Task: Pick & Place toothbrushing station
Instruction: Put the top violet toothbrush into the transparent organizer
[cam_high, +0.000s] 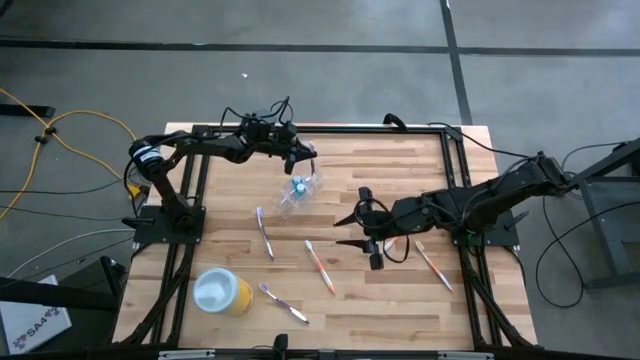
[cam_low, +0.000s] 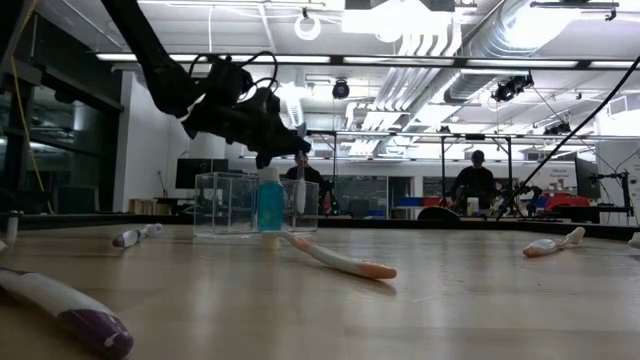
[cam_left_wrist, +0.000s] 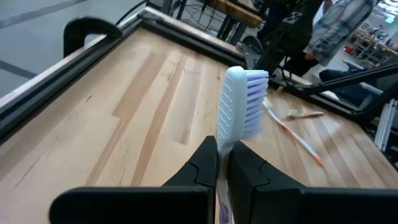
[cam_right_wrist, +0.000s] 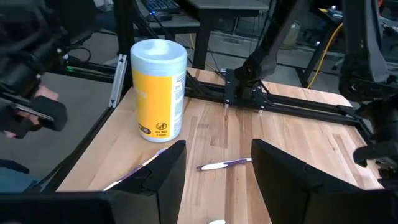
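Left gripper (cam_left_wrist: 222, 163) is clamped on a white toothbrush (cam_left_wrist: 239, 102), bristles up, raised above the small clear cup (cam_high: 296, 195) with a blue tube (cam_low: 270, 203) in it, toward the far middle of the surface (cam_high: 400, 300). Right gripper (cam_high: 360, 231), fingers spread apart, hovers right of centre. Loose toothbrushes lie around: purple (cam_high: 265, 232), orange (cam_high: 320, 266), another purple (cam_high: 284, 303), one at the right (cam_high: 434, 264). Yellow canister (cam_high: 221, 291) stands near left.
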